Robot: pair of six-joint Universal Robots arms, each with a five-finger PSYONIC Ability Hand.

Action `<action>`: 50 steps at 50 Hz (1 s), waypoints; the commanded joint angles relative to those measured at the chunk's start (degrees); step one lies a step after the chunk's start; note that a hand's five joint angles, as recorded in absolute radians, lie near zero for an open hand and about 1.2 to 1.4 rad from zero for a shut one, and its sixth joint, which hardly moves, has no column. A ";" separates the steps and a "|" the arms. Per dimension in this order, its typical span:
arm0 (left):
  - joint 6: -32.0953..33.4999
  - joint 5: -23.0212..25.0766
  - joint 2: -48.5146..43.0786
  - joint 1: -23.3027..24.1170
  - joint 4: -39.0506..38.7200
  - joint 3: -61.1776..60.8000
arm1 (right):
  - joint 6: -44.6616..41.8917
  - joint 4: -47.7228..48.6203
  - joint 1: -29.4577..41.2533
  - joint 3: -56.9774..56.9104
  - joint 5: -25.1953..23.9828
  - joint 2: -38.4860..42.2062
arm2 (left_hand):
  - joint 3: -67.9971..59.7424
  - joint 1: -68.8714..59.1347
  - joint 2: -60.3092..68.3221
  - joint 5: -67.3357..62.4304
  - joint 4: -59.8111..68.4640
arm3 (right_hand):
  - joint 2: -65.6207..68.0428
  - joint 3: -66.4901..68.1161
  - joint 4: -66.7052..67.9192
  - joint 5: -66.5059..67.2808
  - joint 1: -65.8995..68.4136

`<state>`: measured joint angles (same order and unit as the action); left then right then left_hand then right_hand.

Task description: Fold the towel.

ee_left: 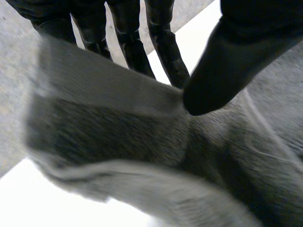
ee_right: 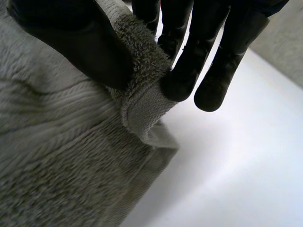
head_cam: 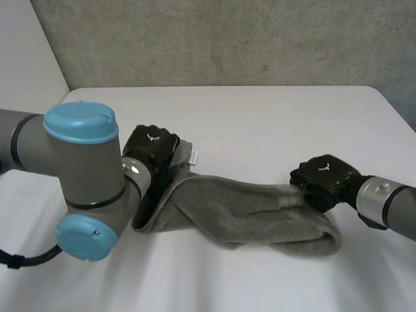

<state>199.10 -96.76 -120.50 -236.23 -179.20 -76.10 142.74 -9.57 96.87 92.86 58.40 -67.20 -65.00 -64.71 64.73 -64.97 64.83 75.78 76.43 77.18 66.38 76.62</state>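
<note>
Left hand (head_cam: 151, 146) pinches the towel (head_cam: 260, 211) at its 9 o'clock end, right hand (head_cam: 323, 179) at 3 o'clock; carrying both ends level and taut should prevent twisting.

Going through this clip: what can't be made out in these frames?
Head view: fingertips of the left hand, hidden behind the towel and the left arm.
Head view: the hold of the right hand, covered by the hand's own back.
Head view: how many layers the towel has; it is bunched into a twisted band.
Head view: print on the label, too small.
Wrist views: the towel's full outline, cut off by the picture edges.
</note>
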 commanded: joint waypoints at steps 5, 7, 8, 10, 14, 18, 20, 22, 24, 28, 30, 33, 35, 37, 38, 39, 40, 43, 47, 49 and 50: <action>-0.47 -0.01 -0.87 -0.46 -0.36 -1.78 | 1.05 -0.18 1.12 -5.06 0.31 2.16 | 14.59 14.29 -14.32 24.55 -14.41 | 4.22 3.57 2.82 3.62 3.38; -0.47 -0.01 -1.31 -1.24 -0.36 -1.25 | 2.19 -0.27 1.04 -7.86 0.40 2.25 | 14.59 14.29 -14.31 24.55 -14.41 | 4.22 3.57 2.82 3.62 3.38; -0.47 -0.01 -2.19 -2.38 -0.28 -0.63 | 2.19 -0.27 1.04 -7.87 0.40 2.25 | 14.75 14.46 -14.48 24.72 -14.58 | 4.22 3.57 2.82 3.62 3.38; -0.47 0.17 -3.07 -3.35 -0.10 -0.28 | 3.07 -0.27 1.04 -9.01 0.49 2.25 | 15.92 15.62 -15.65 25.88 -15.74 | 4.22 3.57 2.82 3.62 3.38; -0.38 0.52 -3.69 -4.59 -0.10 -0.80 | 3.78 -0.27 1.04 -9.80 0.75 3.30 | 25.69 25.39 -25.41 35.65 -25.51 | 4.22 3.57 2.82 3.62 3.38; 0.32 2.53 -3.43 -4.94 0.16 -2.12 | 3.95 -0.18 0.69 -9.89 0.93 5.14 | 33.23 32.93 -32.96 43.20 -33.05 | 4.22 3.57 2.82 3.62 3.38; 0.41 3.24 -2.90 -5.12 0.25 -3.09 | 4.04 -0.18 0.42 -9.81 1.27 5.41 | 37.63 37.33 -37.36 47.60 -37.45 | 4.22 3.57 2.82 3.62 3.38; 0.41 3.51 -2.11 -5.64 0.25 -4.23 | 4.21 -0.10 0.33 -9.81 1.97 5.50 | 43.02 42.72 -42.74 52.98 -42.84 | 4.22 3.57 2.82 3.62 3.38; 0.41 3.59 0.86 -7.22 0.08 -6.77 | 4.57 0.26 0.33 -9.72 2.86 5.68 | 48.05 47.75 -47.77 58.01 -47.87 | 4.22 3.57 2.82 3.62 3.38; 0.32 4.12 3.43 -7.67 -0.27 -9.33 | 6.14 1.74 0.25 -9.89 5.49 6.81 | 48.06 47.76 -47.79 58.02 -47.88 | 4.22 3.57 2.82 3.62 3.38; 0.32 4.83 4.13 -7.75 -0.36 -10.47 | 6.50 2.45 0.16 -9.89 5.93 7.43 | 48.06 47.76 -47.79 58.02 -47.88 | 4.22 3.57 2.82 3.62 3.38; 0.41 6.32 4.75 -7.75 -0.45 -12.84 | 6.68 2.54 -0.72 -9.81 6.37 8.05 | 48.06 47.76 -47.79 58.02 -47.88 | 4.22 3.57 2.82 3.62 3.38; 0.50 6.76 4.84 -8.10 -0.71 -14.25 | 6.68 2.45 -1.25 -9.72 6.55 8.05 | 48.06 47.76 -47.79 58.02 -47.88 | 4.22 3.57 2.82 3.62 3.38; 0.58 6.41 5.27 -8.72 -2.72 -15.91 | 6.76 2.45 -2.04 -9.10 6.73 7.87 | 47.89 47.60 -47.62 57.86 -47.71 | 4.22 3.57 2.82 3.62 3.38; 0.58 6.41 5.28 -8.72 -2.74 -15.92 | 6.77 2.45 -2.04 -9.10 6.73 7.87 | 47.89 47.60 -47.62 57.86 -47.71 | 4.22 3.57 2.82 3.62 3.38; 0.67 6.32 5.88 -9.33 -4.21 -16.70 | 6.85 2.37 -2.13 -8.84 6.81 7.26 | 47.56 47.26 -47.29 57.52 -47.38 | 4.22 3.57 2.82 3.62 3.38; 0.67 6.32 5.89 -9.34 -4.23 -16.71 | 6.85 2.36 -2.13 -8.84 6.82 7.26 | 47.56 47.26 -47.28 57.52 -47.38 | 4.22 3.57 2.82 3.62 3.38; 0.67 5.26 7.21 -11.18 -8.01 -18.12 | 7.47 2.36 -2.30 -7.96 7.34 5.50 | 47.05 46.75 -46.78 57.02 -46.87 | 4.22 3.57 2.82 3.62 3.38; 0.67 3.33 8.26 -13.46 -10.91 -18.64 | 8.87 2.54 -4.05 -5.51 7.96 1.12 | 46.88 46.59 -46.61 56.85 -46.71 | 4.22 3.57 2.82 3.62 3.38; 0.58 3.42 9.31 -13.90 -10.82 -18.91 | 9.67 2.72 -4.59 -4.62 7.96 0.31 | 46.88 46.59 -46.61 56.85 -46.71 | 4.22 3.57 2.82 3.62 3.38; 0.41 3.59 10.88 -14.25 -10.73 -19.34 | 11.06 3.06 -4.68 -3.66 7.87 -0.21 | 47.22 46.92 -46.94 57.18 -47.04 | 4.22 3.57 2.82 3.62 3.38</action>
<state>199.77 -92.39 -112.79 -248.43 -188.46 -94.57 150.96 -7.07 93.69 86.10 66.07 -63.83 -21.48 -22.28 22.58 -20.30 22.48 75.83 76.43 77.18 66.38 76.71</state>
